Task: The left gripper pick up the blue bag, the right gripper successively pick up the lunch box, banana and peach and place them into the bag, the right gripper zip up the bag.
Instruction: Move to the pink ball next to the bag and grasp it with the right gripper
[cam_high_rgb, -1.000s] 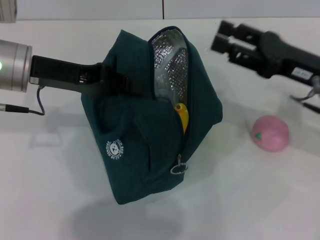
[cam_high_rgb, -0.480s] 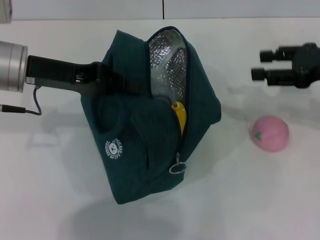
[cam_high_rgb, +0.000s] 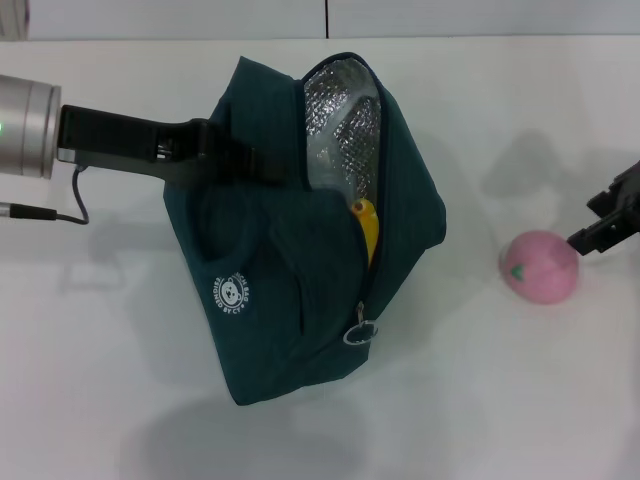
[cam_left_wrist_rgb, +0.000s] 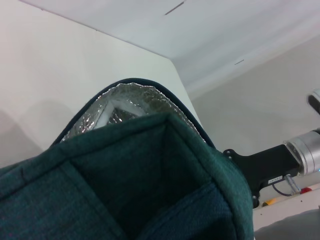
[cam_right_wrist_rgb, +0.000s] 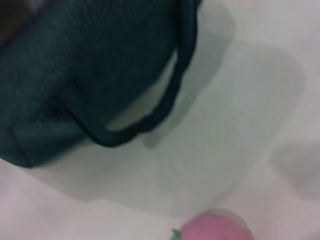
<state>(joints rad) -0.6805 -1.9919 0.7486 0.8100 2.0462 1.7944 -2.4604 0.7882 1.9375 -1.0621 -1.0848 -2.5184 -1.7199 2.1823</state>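
The blue bag stands tilted on the white table, its mouth open and the silver foil lining showing. My left gripper is shut on the bag's upper left side. A yellow banana pokes out of the opening above the ring zipper pull. The pink peach lies on the table to the bag's right. At the picture's right edge my right gripper stands open, just right of the peach and slightly above it. The right wrist view shows the bag, its strap and the peach. The lunch box is hidden.
The white table stretches around the bag, with its far edge along the top. A grey cable trails from the left arm at the left. In the left wrist view, the right arm shows beyond the bag.
My right gripper has swung from high up on the bag's right further to the right and down, ending beside the peach. The bag and left gripper have barely shifted.
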